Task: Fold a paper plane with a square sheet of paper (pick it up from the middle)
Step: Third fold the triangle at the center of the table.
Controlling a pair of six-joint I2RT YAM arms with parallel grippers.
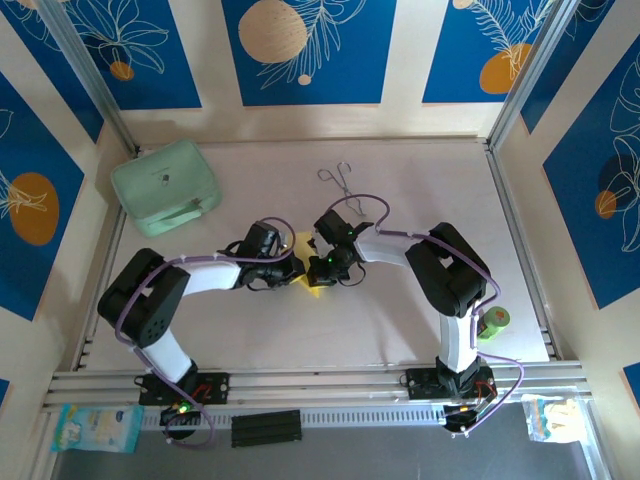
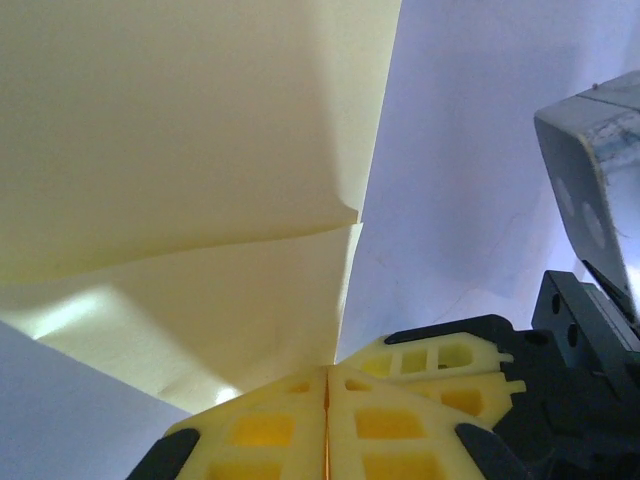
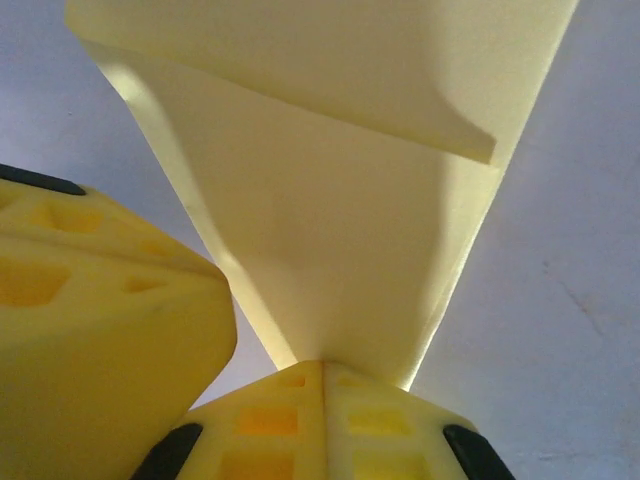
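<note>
The left end effector (image 2: pixel 327 385) is shut but empty by an edge of the yellow sheet of paper (image 2: pixel 200 200), which is creased into a wedge. The right end effector (image 3: pixel 322 375) is clenched on its narrow end. They meet at the middle of the bench (image 1: pixel 400 170), well apart from the mint-green case (image 1: pixel 165 186) at the far left.

The square sheet of paper (image 1: pixel 320 288) is thin and pale yellow. It is folded now, not flat and square. It sits in the middle of the table (image 1: pixel 420 180), mostly hidden from above. Up close it narrows like a wedge, with a flap folded over the top and sharp creases.
</note>
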